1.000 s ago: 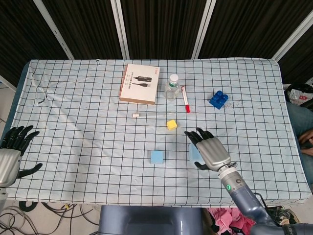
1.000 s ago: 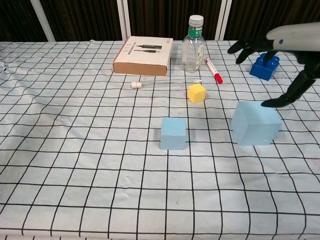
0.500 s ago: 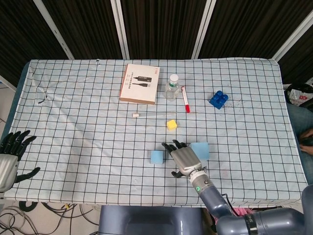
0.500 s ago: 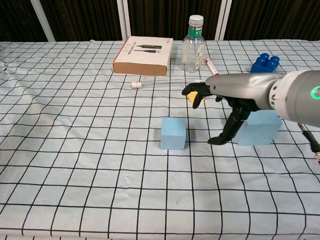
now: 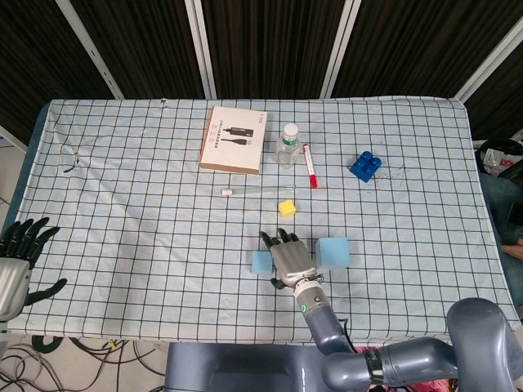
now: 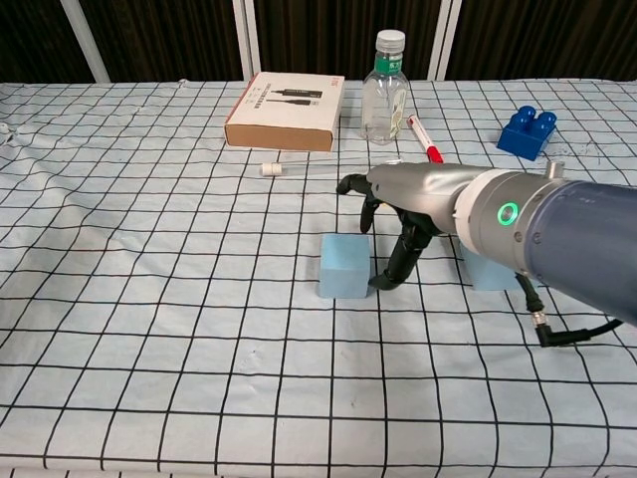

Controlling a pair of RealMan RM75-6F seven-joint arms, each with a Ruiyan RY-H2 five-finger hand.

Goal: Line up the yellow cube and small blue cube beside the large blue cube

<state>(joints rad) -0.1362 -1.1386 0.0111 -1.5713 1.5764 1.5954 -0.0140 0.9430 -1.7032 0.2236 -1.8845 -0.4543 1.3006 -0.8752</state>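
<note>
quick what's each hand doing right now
Left hand: open, holding nothing.
Right hand: open, beside the small blue cube, not gripping it.

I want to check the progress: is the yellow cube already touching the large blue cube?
No. In the head view the yellow cube sits apart from the large blue cube, with bare cloth between them.

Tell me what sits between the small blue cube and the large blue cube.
The right hand, fingers spread, sits between the small blue cube and large blue cube; the head view shows it.
</note>
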